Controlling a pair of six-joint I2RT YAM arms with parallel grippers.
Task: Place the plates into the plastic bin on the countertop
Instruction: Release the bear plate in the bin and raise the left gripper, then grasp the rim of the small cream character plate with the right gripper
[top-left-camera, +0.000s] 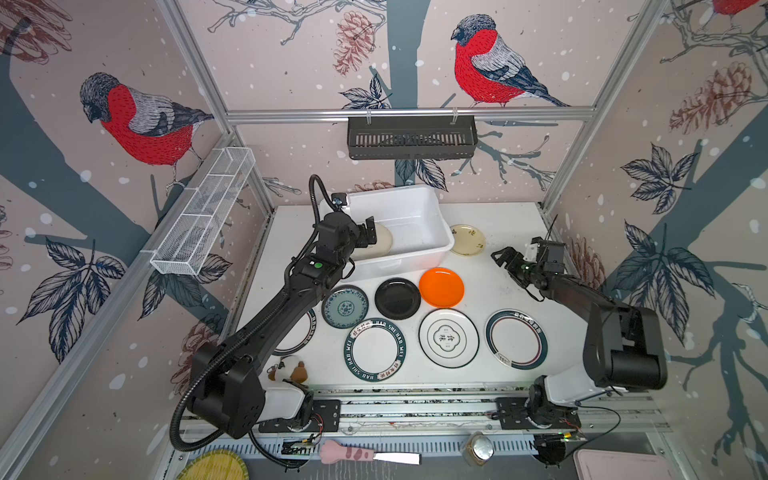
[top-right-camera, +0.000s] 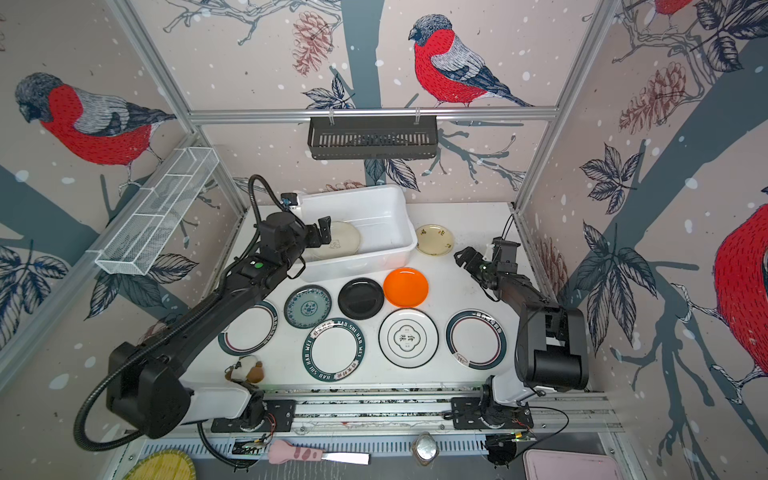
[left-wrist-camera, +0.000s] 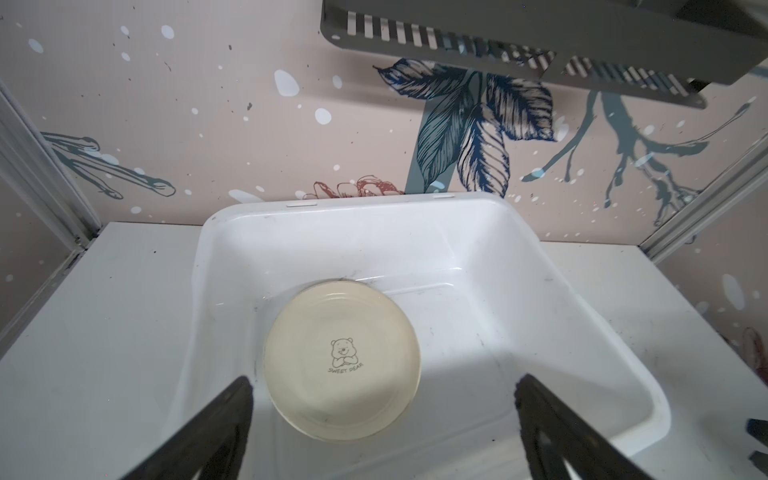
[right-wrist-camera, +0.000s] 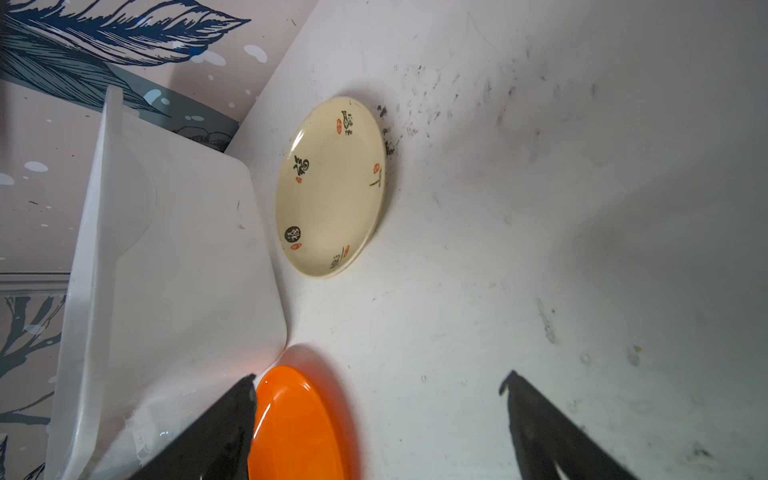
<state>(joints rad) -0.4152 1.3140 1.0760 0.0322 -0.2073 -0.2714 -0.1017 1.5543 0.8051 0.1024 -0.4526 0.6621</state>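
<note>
The white plastic bin stands at the back of the countertop. A cream plate with a bear drawing lies flat inside it. My left gripper hovers open over the bin's near-left part, well above that plate and holding nothing. My right gripper is open and empty above bare countertop, to the right of a cream lettered plate and the orange plate. Black, teal and several white plates lie in front.
One white plate is partly hidden under my left arm. A plush toy sits at the front left. A black slotted basket hangs on the back rail and a wire mesh rack on the left rail.
</note>
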